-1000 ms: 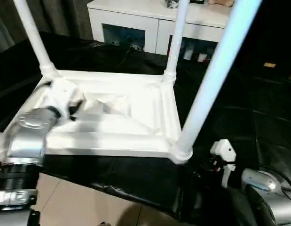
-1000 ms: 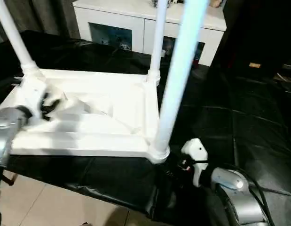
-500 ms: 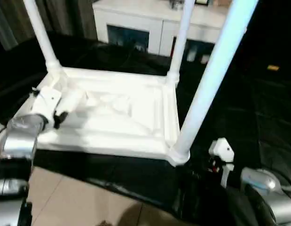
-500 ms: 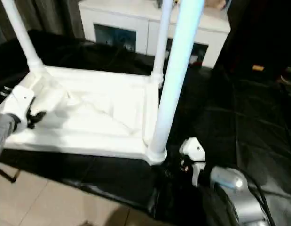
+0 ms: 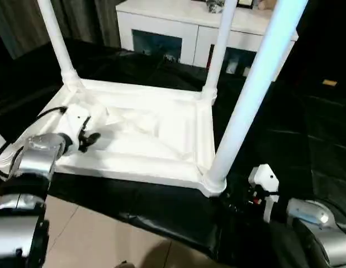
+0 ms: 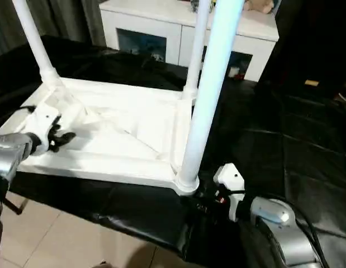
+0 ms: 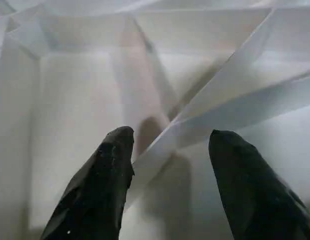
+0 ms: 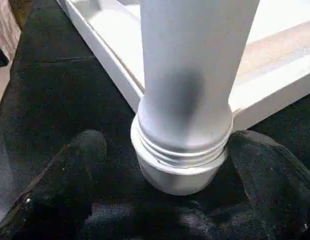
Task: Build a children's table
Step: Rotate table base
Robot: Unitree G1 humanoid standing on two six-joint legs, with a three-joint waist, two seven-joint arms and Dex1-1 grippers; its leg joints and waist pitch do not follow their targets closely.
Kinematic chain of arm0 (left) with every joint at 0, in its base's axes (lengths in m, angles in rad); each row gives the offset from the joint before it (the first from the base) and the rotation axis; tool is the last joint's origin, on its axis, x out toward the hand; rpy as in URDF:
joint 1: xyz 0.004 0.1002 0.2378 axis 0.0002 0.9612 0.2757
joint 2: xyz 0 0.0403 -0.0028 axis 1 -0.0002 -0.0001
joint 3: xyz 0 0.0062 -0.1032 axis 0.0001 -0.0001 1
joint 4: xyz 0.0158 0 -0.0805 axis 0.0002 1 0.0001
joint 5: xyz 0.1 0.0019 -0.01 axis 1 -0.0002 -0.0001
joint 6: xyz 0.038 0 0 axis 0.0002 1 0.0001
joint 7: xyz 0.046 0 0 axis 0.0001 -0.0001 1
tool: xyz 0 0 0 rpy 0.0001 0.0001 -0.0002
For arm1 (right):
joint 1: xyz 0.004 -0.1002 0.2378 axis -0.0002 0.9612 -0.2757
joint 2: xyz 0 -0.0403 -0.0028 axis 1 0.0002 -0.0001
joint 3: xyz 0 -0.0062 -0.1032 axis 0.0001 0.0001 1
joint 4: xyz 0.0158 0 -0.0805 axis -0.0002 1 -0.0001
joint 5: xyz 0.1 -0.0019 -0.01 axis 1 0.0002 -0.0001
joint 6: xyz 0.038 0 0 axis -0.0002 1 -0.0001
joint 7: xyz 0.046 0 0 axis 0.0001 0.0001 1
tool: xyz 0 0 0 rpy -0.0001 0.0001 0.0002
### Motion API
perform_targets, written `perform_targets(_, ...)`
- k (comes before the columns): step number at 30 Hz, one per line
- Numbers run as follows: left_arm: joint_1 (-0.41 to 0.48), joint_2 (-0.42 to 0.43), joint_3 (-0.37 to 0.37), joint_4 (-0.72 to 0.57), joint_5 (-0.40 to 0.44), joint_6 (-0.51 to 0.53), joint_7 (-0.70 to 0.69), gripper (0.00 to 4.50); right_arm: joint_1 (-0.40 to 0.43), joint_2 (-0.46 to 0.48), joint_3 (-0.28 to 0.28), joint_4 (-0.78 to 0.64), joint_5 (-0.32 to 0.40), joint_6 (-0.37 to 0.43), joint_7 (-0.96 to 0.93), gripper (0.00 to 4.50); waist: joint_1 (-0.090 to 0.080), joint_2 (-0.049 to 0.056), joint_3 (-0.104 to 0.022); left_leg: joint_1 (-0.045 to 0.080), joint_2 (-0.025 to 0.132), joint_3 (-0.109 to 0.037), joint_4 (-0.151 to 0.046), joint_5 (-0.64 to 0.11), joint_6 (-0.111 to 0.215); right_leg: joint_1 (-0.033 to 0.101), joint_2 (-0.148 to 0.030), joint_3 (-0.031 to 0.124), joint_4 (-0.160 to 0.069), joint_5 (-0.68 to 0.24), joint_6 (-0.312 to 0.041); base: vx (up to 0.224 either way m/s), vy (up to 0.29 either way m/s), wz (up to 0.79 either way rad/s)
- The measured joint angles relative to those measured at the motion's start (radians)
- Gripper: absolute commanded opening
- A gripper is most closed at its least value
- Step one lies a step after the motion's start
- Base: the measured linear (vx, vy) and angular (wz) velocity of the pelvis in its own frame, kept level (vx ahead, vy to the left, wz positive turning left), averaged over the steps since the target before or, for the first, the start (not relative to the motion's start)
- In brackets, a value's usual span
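The children's table (image 5: 145, 134) lies upside down on the black-covered worktop (image 5: 307, 134), four legs standing up from its corners. The right tool (image 8: 180, 200) sits with fingers apart on either side of the near right leg (image 5: 245, 106) at its threaded base, not clamped. The left tool (image 7: 167, 165) hovers spread over the ribbed underside near the near left corner. To seat this leg well, I judge: close squarely just above the collar, keep it upright, and twist until the threads vanish.
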Motion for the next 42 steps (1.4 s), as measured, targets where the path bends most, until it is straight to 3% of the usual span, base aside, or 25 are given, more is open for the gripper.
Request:
perform_targets(7, -0.051, -0.055, 0.003, 0.099, -0.021, -0.088, -0.013, 2.66, 0.012, -0.013, -0.012, -0.021, 0.0, 0.012, -0.001, 4.23, 0.015, 0.0, 0.0, 0.0, 0.0, 0.0, 0.001, 0.0, 0.0, 0.0, -0.001, 0.0, 0.0, 0.0, 0.0, 0.0, 0.0, 0.0)
perform_targets(14, -0.125, -0.184, -0.019, 0.198, -0.021, -0.144, -0.039, 2.66, 0.034, -0.047, -0.038, -0.056, 0.004, 0.037, -0.005, 4.23, 0.045, 0.003, 0.0, 0.0, 0.0, 0.002, 0.002, 0.0, 0.0, 0.005, -0.002, 0.001, -0.001, 0.0, 0.0, 0.0, 0.0, 0.0)
perform_targets(22, -0.166, -0.295, -0.022, 0.254, -0.021, -0.179, 0.028, 2.66, -0.005, -0.046, -0.1, 0.0, -0.057, -0.01, -0.136, 4.23, 0.044, 0.01, 0.0, -0.001, 0.0, 0.002, 0.002, 0.001, 0.002, 0.008, -0.002, 0.001, -0.001, 0.0, 0.0, 0.0, 0.0, 0.0)
perform_targets(27, -0.188, -0.314, -0.02, 0.253, -0.034, -0.225, 0.029, 2.66, -0.037, -0.023, -0.175, 0.008, -0.046, -0.026, -0.203, 4.23, 0.024, 0.01, 0.0, -0.002, 0.0, 0.001, 0.002, 0.002, 0.002, 0.005, -0.001, 0.001, -0.001, 0.003, 0.003, 0.0, 0.0, 0.0)
perform_targets(31, -0.176, -0.269, -0.003, 0.129, -0.077, -0.244, -0.014, 2.66, -0.052, 0.003, -0.198, 0.026, -0.039, -0.057, -0.252, 4.23, 0.0, 0.011, 0.001, -0.003, 0.001, 0.0, 0.001, 0.002, 0.002, 0.003, 0.0, 0.001, -0.001, 0.002, 0.003, 0.0, 0.0, 0.0)
perform_targets(34, -0.101, -0.229, 0.014, -0.028, -0.12, -0.21, -0.086, 2.66, -0.042, -0.001, -0.202, 0.016, -0.014, -0.056, -0.209, 4.23, -0.01, 0.012, 0.0, -0.003, 0.0, 0.001, 0.001, 0.002, 0.003, 0.003, -0.001, 0.002, -0.002, 0.001, 0.002, 0.0, 0.0, 0.0)
perform_targets(37, 0.058, -0.183, 0.017, -0.294, -0.211, -0.068, -0.239, 2.66, 0.015, -0.02, -0.166, -0.029, 0.036, -0.018, -0.108, 4.23, -0.012, 0.011, 0.0, -0.003, 0.001, 0.002, 0.001, 0.002, 0.003, 0.003, 0.0, 0.001, -0.002, -0.003, 0.0, 0.0, 0.0, 0.0)
perform_targets(38, 0.14, -0.141, 0.004, -0.447, -0.272, 0.02, -0.318, 2.66, 0.039, -0.025, -0.145, -0.055, 0.06, 0.003, -0.069, 4.23, -0.013, 0.01, 0.001, -0.004, 0.001, 0.002, 0.001, 0.002, 0.003, 0.001, 0.0, 0.002, -0.002, -0.003, -0.001, 0.0, 0.0, 0.0)
perform_targets(42, 0.299, 0.046, -0.059, -0.789, -0.413, 0.221, -0.497, 2.66, 0.056, -0.031, -0.101, -0.093, 0.101, 0.055, -0.005, 4.23, -0.011, 0.009, 0.002, -0.003, 0.002, 0.003, 0.001, 0.002, 0.003, 0.001, 0.0, 0.002, 0.0, -0.005, -0.003, 0.0, 0.0, 0.0)
